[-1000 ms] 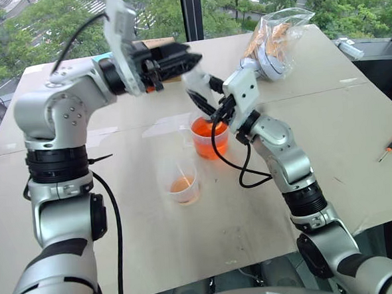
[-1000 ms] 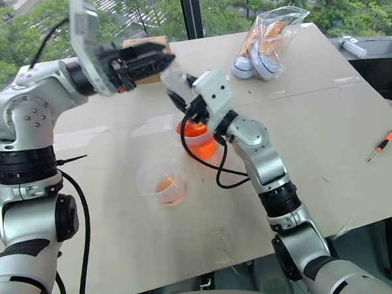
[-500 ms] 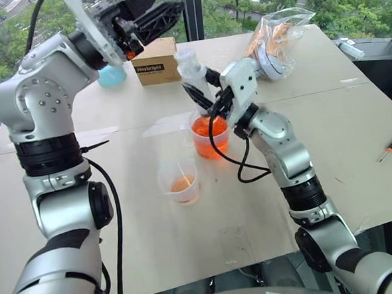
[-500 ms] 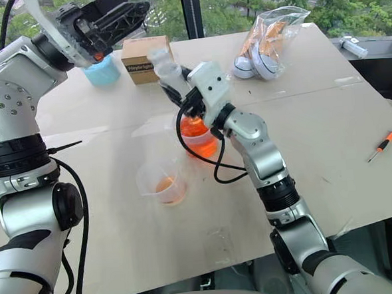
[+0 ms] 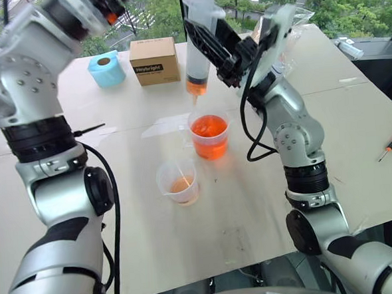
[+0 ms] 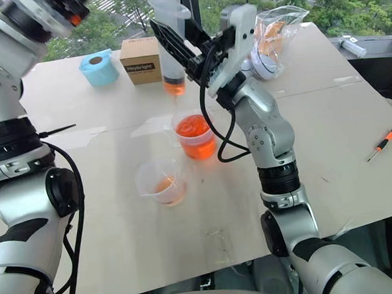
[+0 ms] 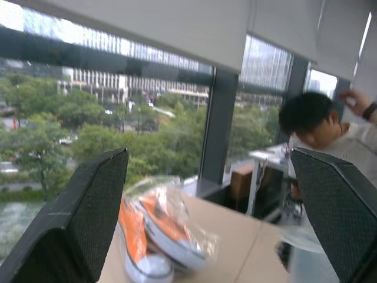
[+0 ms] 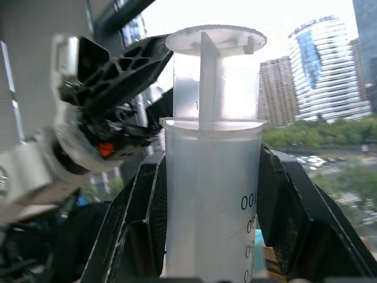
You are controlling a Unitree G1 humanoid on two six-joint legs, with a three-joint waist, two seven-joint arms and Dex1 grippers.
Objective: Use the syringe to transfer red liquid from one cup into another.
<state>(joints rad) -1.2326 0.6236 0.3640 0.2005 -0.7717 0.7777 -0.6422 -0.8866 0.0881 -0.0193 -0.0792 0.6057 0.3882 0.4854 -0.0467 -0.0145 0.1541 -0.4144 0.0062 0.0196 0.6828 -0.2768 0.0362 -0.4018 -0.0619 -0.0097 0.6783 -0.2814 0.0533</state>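
The syringe point(image 5: 195, 50) stands upright above the wide orange-red cup point(image 5: 210, 136), its barrel pinched between the right gripper's point(image 8: 212, 194) fingers, a little red liquid point(image 5: 196, 88) sitting low by the tip. The left gripper point(image 7: 218, 218), lifted well clear, is spread and empty. I'd say the draw is done; carrying it over the slim pale cup point(image 5: 179, 182) just beside and emptying it remains.

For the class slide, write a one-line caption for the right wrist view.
Right gripper clamps the upright clear syringe, plunger slightly raised, with the left gripper beside it against city towers.
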